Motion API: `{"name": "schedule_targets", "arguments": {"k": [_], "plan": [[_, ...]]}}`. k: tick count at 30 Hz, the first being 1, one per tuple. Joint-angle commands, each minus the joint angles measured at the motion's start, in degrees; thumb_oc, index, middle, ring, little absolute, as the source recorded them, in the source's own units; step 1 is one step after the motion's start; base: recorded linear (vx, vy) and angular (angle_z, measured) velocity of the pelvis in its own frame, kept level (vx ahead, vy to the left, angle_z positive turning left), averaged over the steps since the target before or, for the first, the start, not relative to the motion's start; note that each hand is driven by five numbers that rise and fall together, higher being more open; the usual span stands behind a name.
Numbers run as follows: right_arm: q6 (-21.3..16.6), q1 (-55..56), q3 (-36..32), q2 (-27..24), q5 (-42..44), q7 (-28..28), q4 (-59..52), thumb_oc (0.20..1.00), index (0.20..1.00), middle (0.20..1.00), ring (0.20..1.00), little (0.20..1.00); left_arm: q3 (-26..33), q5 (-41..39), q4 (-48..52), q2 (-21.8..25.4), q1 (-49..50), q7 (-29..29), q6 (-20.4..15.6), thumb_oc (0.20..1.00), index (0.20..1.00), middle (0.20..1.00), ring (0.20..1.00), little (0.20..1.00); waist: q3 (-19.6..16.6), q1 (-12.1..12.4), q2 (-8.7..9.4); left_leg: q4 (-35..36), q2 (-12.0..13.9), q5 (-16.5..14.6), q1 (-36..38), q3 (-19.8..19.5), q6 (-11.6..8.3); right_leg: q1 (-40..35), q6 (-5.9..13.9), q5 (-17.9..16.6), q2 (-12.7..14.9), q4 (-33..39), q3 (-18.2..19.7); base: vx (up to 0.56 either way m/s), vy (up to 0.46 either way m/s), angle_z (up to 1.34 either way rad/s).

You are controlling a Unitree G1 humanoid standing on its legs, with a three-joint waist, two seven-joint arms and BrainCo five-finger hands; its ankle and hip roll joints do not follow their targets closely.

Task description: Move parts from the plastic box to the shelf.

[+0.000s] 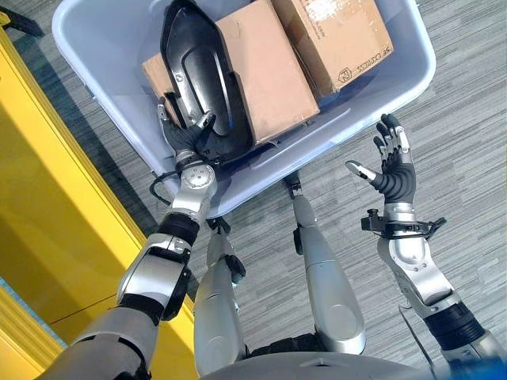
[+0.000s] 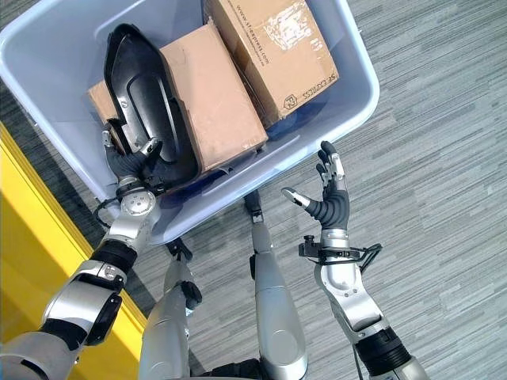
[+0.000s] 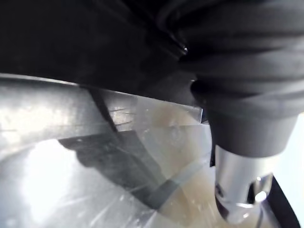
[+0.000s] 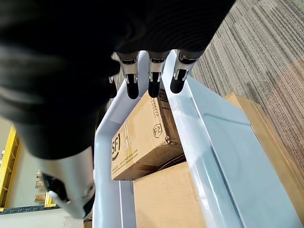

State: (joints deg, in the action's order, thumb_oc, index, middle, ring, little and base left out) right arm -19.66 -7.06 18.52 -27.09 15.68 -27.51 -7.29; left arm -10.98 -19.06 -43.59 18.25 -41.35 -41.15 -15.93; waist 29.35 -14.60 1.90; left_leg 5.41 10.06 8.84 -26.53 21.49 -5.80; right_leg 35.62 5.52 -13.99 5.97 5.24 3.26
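A long black moulded part (image 1: pixel 198 71) lies in the pale blue plastic box (image 1: pixel 380 95), leaning on a cardboard carton. My left hand (image 1: pixel 188 136) reaches over the box's near rim, its fingers and thumb spread open at the part's lower end; the same part (image 2: pixel 146 103) and left hand (image 2: pixel 133 165) show in the right eye view. Up close, that hand's thumb (image 3: pixel 237 190) sits over the black part's glossy surface. My right hand (image 1: pixel 394 170) hovers open over the carpet, outside the box's near right corner, holding nothing. Its straight fingers (image 4: pixel 149 80) point at the box rim (image 4: pixel 204 133).
Two brown cardboard cartons fill the box: one in the middle (image 1: pixel 269 71) and one at the far right (image 1: pixel 341 36). A yellow shelf frame (image 1: pixel 47 198) runs along the left. Grey striped carpet (image 1: pixel 467 119) lies to the right of the box.
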Motion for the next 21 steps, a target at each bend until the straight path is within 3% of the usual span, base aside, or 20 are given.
{"name": "schedule_targets", "arguments": {"k": [1, 11, 12, 13, 14, 21], "plan": [[-1.49, -0.58, -2.01, 0.23, 0.67, -0.7, -0.39, 1.0, 1.0, 1.0, 1.0, 1.0, 2.36, -1.38, -2.17, 1.43, 5.02, -0.48, 0.32, 1.0, 1.0, 1.0, 1.0, 1.0, -0.55, 1.74, 1.05, -2.38, 3.0, -3.87, 5.08, -3.84, -3.87, -3.87, 5.59, 6.33, 4.85, -5.36, -1.8, 0.0, 0.0, 0.0], [-1.13, -0.4, -2.39, 0.11, 0.86, -0.7, -0.55, 1.0, 1.0, 1.0, 1.0, 1.0, 2.33, -1.55, 0.17, -0.12, 8.27, 0.22, 0.69, 1.0, 1.0, 1.0, 1.0, 1.0, -0.69, 2.34, 0.5, -2.89, 2.87, -4.14, 5.27, -4.21, -3.74, -4.27, 5.39, 6.63, 5.02, -5.72, -2.06, 0.0, 0.0, 0.0], [-1.06, -0.42, -2.43, 0.1, 0.85, -0.7, -0.54, 1.0, 1.0, 1.0, 1.0, 1.0, 2.38, -1.57, 0.15, -0.15, 8.34, 0.26, 0.8, 0.868, 0.868, 0.868, 0.868, 0.868, -0.7, 2.37, 0.44, -2.92, 2.83, -4.18, 5.27, -4.24, -3.72, -4.28, 5.38, 6.62, 4.99, -5.73, -2.09, 0.0, 0.0, 0.0], [-1.03, -0.44, -2.35, 0.06, 0.9, -0.64, -0.47, 1.0, 1.0, 1.0, 1.0, 1.0, 2.4, -1.58, -0.17, -0.17, 8.24, 0.34, 0.97, 0.26, 0.26, 0.26, 0.26, 0.26, -0.74, 2.38, 0.46, -2.89, 2.79, -4.17, 5.28, -4.25, -3.72, -4.3, 5.36, 6.61, 4.97, -5.72, -2.09, 0.0, 0.0, 0.0], [-0.97, -0.54, -2.26, 0.13, 1.05, -0.61, -0.39, 1.0, 1.0, 1.0, 1.0, 1.0, 2.36, -1.46, -0.38, -0.03, 8.13, 0.39, 1.18, 0.2, 0.2, 0.2, 0.2, 0.2, -0.74, 2.4, 0.48, -2.91, 2.8, -4.17, 5.26, -4.26, -3.71, -4.35, 5.37, 6.6, 4.97, -5.72, -2.09, 0.0, 0.0, 0.0], [-0.87, -0.36, -2.52, -0.07, 0.92, -0.64, -0.32, 1.0, 1.0, 1.0, 1.0, 1.0, 1.76, -0.45, -1.05, 0.58, 7.23, 0.71, 1.85, 0.2, 0.2, 0.2, 0.2, 0.2, -0.68, 2.26, 0.47, -2.72, 2.78, -4.12, 5.49, -4.28, -3.63, -4.38, 5.37, 6.49, 4.99, -5.72, -2.03, 0.0, 0.0, 0.0]]}}
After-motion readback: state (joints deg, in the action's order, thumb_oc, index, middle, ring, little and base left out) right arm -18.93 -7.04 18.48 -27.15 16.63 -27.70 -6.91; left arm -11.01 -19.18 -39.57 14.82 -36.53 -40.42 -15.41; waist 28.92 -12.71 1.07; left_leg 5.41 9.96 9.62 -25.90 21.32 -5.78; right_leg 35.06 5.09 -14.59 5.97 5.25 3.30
